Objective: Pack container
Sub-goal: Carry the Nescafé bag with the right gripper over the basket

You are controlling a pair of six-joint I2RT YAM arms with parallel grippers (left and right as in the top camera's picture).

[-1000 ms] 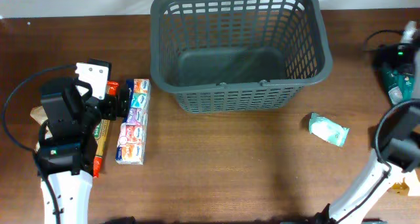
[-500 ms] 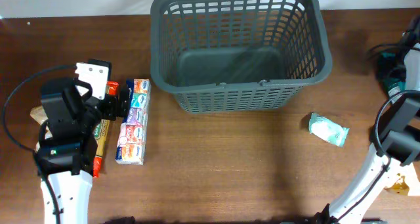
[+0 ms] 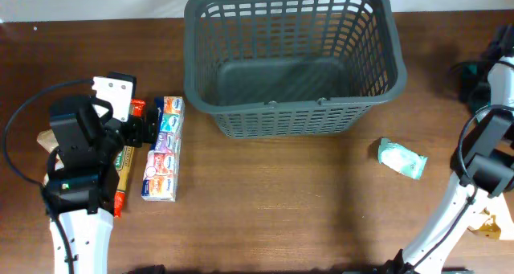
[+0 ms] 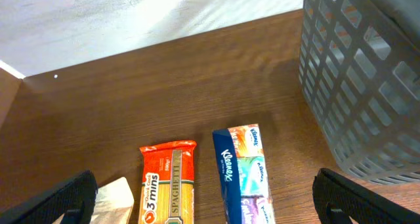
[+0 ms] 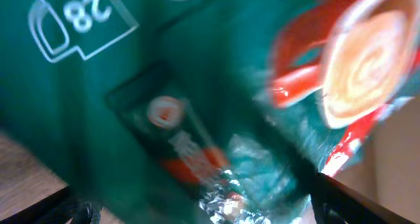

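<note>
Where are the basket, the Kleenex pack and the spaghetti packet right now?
basket [image 3: 281, 120], overhead view, on its slotted near wall.
Kleenex pack [image 4: 246, 178], left wrist view, on its top face.
spaghetti packet [image 4: 168, 184], left wrist view, on its orange label.

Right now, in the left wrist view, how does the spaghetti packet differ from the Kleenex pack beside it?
The spaghetti packet is orange-red; the Kleenex pack has a blue edge and pastel sections. The Kleenex pack looks wider than the spaghetti packet. The Kleenex pack lies nearer the basket, the spaghetti packet beyond it. Both lie flat on the table, parallel, outside the basket.
</note>
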